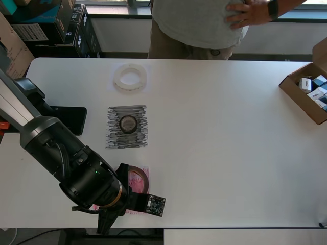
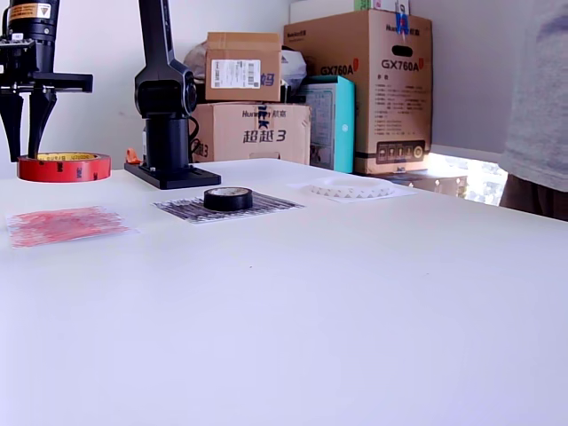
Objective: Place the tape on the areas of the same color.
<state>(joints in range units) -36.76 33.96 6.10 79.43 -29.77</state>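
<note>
- On a white table (image 1: 219,153), at the overhead view's right edge: open cardboard box (image 1: 306,94) holding small blue-and-white packets, out of frame in the exterior view.
- Behind the table, in both views: stacked cartons (image 2: 359,84), the largest marked GX760A.
- At the overhead view's lower left: black Piper arm (image 1: 76,171) reaching from its base (image 2: 169,173) over the table's near edge, gripper (image 2: 25,146) pointed straight down.
- In the exterior view: two fingers (image 2: 12,120) set narrowly apart, tips on either side of the rim of the dark-red roll (image 2: 64,166), roll held level and clear of the tabletop; actual contact with the rim impossible to judge.
- Red patch (image 2: 62,224) lying bare in front of the raised roll in the exterior view; mostly hidden under the arm from overhead.
- Black roll (image 1: 128,124) resting flat at the middle of the black scribbled patch (image 1: 115,138).
- White roll (image 1: 130,77) lying on the faint white patch (image 2: 395,191), near the table's far edge, below a standing person (image 1: 204,25).
</note>
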